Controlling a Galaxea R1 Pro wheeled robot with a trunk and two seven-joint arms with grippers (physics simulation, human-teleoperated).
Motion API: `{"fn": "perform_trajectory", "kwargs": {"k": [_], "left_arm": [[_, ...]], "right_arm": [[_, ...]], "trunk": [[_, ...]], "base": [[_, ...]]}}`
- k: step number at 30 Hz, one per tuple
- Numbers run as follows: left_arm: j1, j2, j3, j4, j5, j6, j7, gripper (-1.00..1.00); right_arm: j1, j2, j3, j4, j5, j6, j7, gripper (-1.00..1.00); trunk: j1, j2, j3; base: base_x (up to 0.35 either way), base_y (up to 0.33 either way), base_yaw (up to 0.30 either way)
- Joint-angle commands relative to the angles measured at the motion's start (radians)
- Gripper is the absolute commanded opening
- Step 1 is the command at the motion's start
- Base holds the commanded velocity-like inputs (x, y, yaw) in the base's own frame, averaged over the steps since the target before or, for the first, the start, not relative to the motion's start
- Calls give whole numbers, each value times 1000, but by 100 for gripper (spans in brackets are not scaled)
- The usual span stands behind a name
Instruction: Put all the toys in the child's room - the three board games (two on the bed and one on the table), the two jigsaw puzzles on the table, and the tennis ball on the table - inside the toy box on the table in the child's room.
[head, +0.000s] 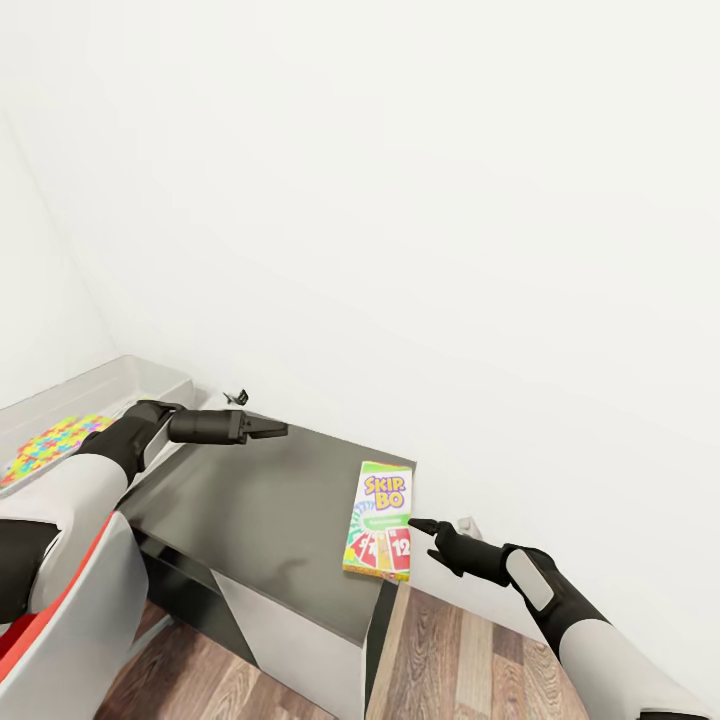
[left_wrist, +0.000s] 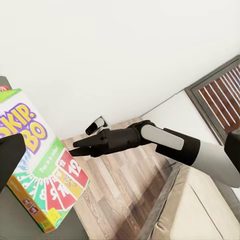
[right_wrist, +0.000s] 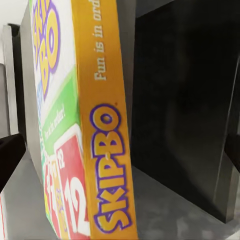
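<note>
One board game (head: 380, 520), a green and white Skip-Bo box with red cards on its cover, lies flat on the dark grey lower unit of the table (head: 260, 500), near its right end. My right gripper (head: 420, 524) is level with the box's right long edge, open, its fingers (right_wrist: 9, 157) pointing at the orange side face (right_wrist: 107, 150) without clasping it. My left gripper (head: 272, 430) hovers open over the unit's far left part, well clear of the box. The toy box (head: 150, 372) stands at the far left and holds a jigsaw puzzle (head: 50, 445).
A white wall runs right behind the table. The red and white chair (head: 60, 620) is at the lower left under my left arm. Wooden floor (head: 470, 650) lies right of the unit. A corner of the bed (left_wrist: 205, 205) appears in the left wrist view.
</note>
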Motion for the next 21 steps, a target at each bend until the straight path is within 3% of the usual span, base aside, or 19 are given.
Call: {"fn": "perform_trajectory", "kwargs": {"k": [1, 21], "left_arm": [[-1, 1, -8, 0, 8, 11, -2, 100], [-1, 2, -8, 0, 8, 11, -2, 100]], "right_arm": [[-1, 0, -3, 0, -3, 7, 0, 100], [-1, 2, -4, 0, -2, 6, 0, 100]], "trunk": [[0, -1, -1], [0, -1, -1]], "base": [[0, 0, 0], [0, 36, 0]]}}
